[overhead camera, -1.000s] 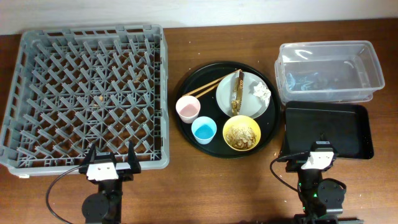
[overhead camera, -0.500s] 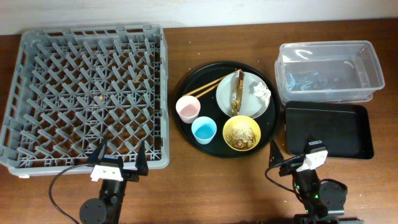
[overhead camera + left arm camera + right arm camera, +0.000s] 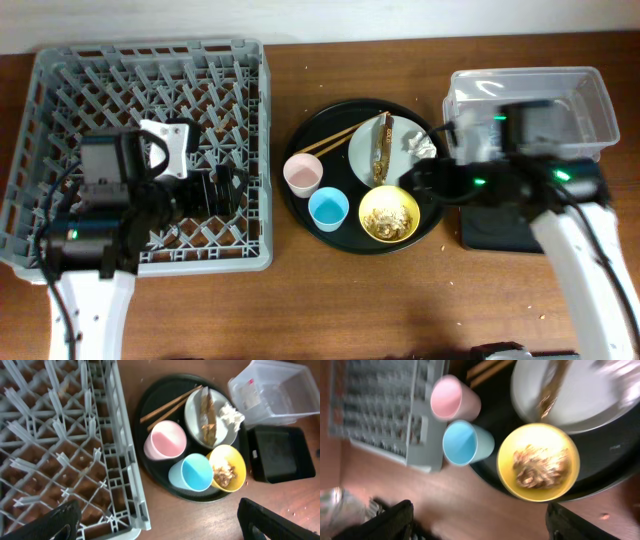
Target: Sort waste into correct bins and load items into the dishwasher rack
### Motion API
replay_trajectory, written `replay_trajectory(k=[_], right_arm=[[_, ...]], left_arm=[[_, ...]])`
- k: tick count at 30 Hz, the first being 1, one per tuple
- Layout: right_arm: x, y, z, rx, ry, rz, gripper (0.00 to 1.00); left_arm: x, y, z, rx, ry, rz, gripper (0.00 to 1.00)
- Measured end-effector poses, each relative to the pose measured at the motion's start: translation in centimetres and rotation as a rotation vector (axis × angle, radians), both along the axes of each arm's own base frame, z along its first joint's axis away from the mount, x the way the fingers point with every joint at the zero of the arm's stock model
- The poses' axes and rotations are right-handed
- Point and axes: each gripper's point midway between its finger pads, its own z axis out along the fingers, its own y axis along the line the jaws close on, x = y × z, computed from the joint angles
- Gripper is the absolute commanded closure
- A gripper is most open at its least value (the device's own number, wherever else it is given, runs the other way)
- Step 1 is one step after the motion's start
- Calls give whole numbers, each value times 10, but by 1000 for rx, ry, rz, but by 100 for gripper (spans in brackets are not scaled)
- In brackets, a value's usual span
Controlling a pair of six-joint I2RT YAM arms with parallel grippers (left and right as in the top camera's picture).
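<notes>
The grey dishwasher rack [image 3: 60, 100] fills the left. A round black tray [image 3: 300, 135] holds the pink cup [image 3: 302, 175], blue cup [image 3: 328, 209], yellow bowl [image 3: 389, 214] with food scraps [image 3: 540, 465], and grey-white plate [image 3: 398, 165]. On the plate lie the gold-brown wrapper [image 3: 380, 147] and white tissue [image 3: 420, 147]. Chopsticks [image 3: 330, 140] lean on its rim. My left gripper [image 3: 226, 188] hangs open over the rack's right side. My right gripper [image 3: 420, 182] hangs open at the round tray's right edge, near the bowl. Both are empty.
The clear tub [image 3: 530, 90] stands at the back right. The black rectangular tray [image 3: 480, 232] in front of it is mostly hidden under my right arm. The left wrist view shows the tub [image 3: 280, 390] and this tray [image 3: 277, 452]. Crumbs dot the rack floor.
Both arms have risen from the table's front edge and swung inward. The left is now over the rack, the right over the black rectangular tray towards the bowl.
</notes>
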Motion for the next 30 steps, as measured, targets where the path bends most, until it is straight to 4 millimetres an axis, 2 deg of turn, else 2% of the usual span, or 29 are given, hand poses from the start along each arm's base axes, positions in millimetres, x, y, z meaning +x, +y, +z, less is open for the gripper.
replay_trajectory(k=[2,3,4,5,6,8,9,11,13,16,18,20,21,22,24,25,26,27,28,29,30], right_arm=[[-4,25,-32,-116,80,73,36],[-5,37,-51,-175,120,99,36],[0,53,-79,-241,165,118,36],[11,64,-98,-271,161,123,40],[17,73,-106,-283,140,135,43],[25,95,-109,-279,74,167,46],[26,96,-114,-293,77,161,46],[36,88,-139,-355,114,109,45],[47,84,-139,-340,92,97,45],[43,96,-135,-278,82,175,51],[39,103,-135,-274,77,202,58],[40,98,-141,-295,83,161,80],[37,95,-148,-300,99,146,96],[35,95,-151,-295,105,145,96],[35,102,-148,-247,113,154,96],[31,105,-139,-193,123,168,96],[29,103,-105,-127,71,168,96],[17,95,-94,-113,100,166,96],[17,87,-51,-26,3,176,96],[20,89,-1,87,-153,214,96],[20,94,33,168,-268,264,96]], left_arm=[[6,0,-12,-1,42,-1,1],[9,-1,-17,-2,62,-2,1],[8,0,-27,-1,105,-2,1],[3,0,-36,-1,158,-1,1],[-3,0,-41,0,196,-1,1],[-6,0,-43,0,213,-2,1],[-6,0,-43,0,212,-1,1],[-7,0,-43,0,216,-2,1],[-7,0,-43,0,217,-2,1],[-7,0,-43,0,216,-1,1],[-7,0,-43,0,217,-1,1],[-11,-6,-42,-30,231,-20,1],[-9,-14,-34,-94,211,-51,1],[-1,-26,-15,-215,148,-107,1],[2,-24,1,-326,113,-124,1],[1,-18,6,-372,118,-111,11],[-3,-19,16,-455,113,-134,11],[-5,-22,22,-492,111,-154,11],[-9,-26,33,-560,97,-193,11],[-11,-29,39,-597,91,-218,11],[-13,-32,44,-624,87,-239,11]])
